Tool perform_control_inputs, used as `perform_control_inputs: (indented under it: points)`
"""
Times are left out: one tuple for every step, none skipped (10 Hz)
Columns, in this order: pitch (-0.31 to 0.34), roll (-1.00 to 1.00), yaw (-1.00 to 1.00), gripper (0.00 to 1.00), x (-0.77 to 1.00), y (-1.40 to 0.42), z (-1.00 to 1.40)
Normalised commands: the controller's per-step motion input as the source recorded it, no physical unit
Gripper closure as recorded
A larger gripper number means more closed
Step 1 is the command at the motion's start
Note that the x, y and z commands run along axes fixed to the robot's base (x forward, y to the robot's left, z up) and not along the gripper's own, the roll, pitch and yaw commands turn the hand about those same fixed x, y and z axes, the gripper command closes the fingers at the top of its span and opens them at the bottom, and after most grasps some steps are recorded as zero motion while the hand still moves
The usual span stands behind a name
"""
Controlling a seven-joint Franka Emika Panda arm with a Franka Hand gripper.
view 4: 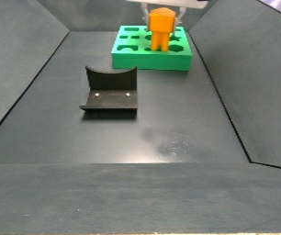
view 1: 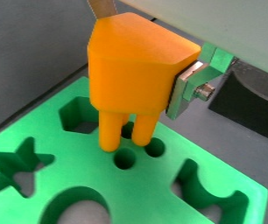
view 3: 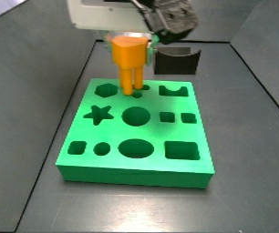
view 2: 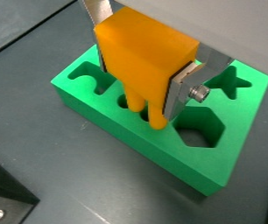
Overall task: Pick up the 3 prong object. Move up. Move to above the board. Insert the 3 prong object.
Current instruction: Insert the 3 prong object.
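My gripper (view 1: pixel 143 52) is shut on the 3 prong object (view 1: pixel 130 70), an orange piece with a blocky top and thin prongs (view 1: pixel 110 131) pointing down. One silver finger (view 1: pixel 189 83) presses its side; the other shows at the opposite face. The piece hangs upright over the green board (view 1: pixel 54 131), with its prong tips close above the small round holes (view 1: pixel 124 159); the holes still show open. The held piece (view 2: pixel 143 57) and the board (view 2: pixel 183 166) show again in a wrist view. In both side views the piece (view 3: pixel 129 59) (view 4: pixel 162 27) stands over the board's (view 3: pixel 118 168) (view 4: pixel 150 60) end.
The black fixture (view 4: pixel 108 92) with a curved notch stands on the dark floor apart from the board, and shows behind it in a side view (view 3: pixel 175 61). Sloping dark walls (view 4: pixel 27 83) enclose the floor. The board carries star, hexagon, round and square cut-outs.
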Motion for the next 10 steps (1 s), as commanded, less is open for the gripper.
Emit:
perform_control_inputs:
  points:
    - [-0.189, -0.03, 0.0, 1.0, -0.21, -0.04, 0.0]
    - [-0.14, 0.0, 0.0, 1.0, -0.09, -0.04, 0.0]
    - [-0.056, 0.0, 0.0, 1.0, 0.0, -0.04, 0.0]
    - [-0.123, 0.04, 0.06, 1.0, -0.15, -0.13, -0.06]
    - [-0.394, 0.05, 0.32, 1.0, -0.29, -0.11, 0.0]
    - [-0.5, 0.09, 0.43, 1.0, -0.19, -0.13, -0.05]
    - [-0.456, 0.23, 0.47, 1.0, -0.2, -0.01, -0.16]
    - [-0.339, 0.21, 0.41, 1.0, -0.22, -0.07, -0.02]
    - [-0.183, 0.1, 0.18, 1.0, -0.13, -0.17, 0.0]
    - [-0.117, 0.11, 0.09, 1.0, -0.09, -0.16, -0.08]
